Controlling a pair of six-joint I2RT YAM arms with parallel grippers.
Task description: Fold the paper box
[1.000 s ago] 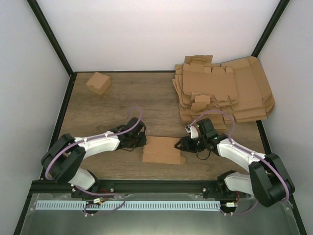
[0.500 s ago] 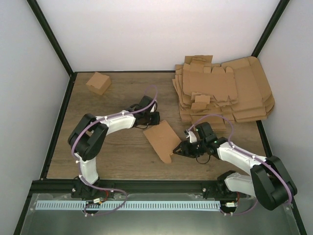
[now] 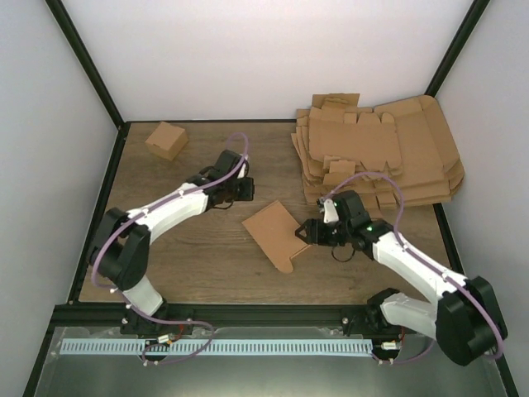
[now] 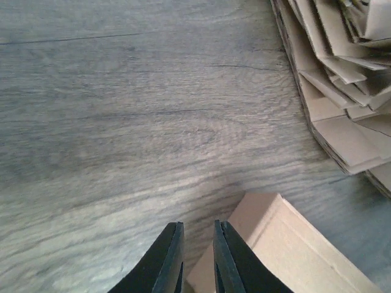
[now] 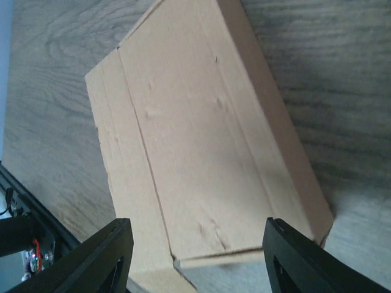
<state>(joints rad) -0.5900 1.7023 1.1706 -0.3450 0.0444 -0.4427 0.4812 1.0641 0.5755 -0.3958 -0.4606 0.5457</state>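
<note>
The plain brown cardboard paper box (image 3: 273,234) lies on the wood-grain table (image 3: 173,256), between the 2 arms and turned at an angle to the near edge. It is well apart from the heap of flat brown cardboard blanks (image 3: 376,157) at the far right and from the small, fully folded brown box (image 3: 166,140) at the far left. It looks shallow, with raised side walls, a rounded tab sticking out at its near end and a long flap along 1 side. The folding seems close to done, though that tab is not yet tucked. The left gripper (image 3: 245,188) hangs just beyond the box's far corner, its black fingers (image 4: 168,259) barely parted by a thin slit and pinching nothing. The right gripper (image 5: 195,259) has its 2 fingers spread wide, straddling the end of the box without clamping it. To do this step well, the right fingers should probably come down square across the narrow width, clear of the loose flap. They should close gently, since thin card buckles easily. Meanwhile the left arm could steady the far corner so the box does not swivel on the smooth wood.
</note>
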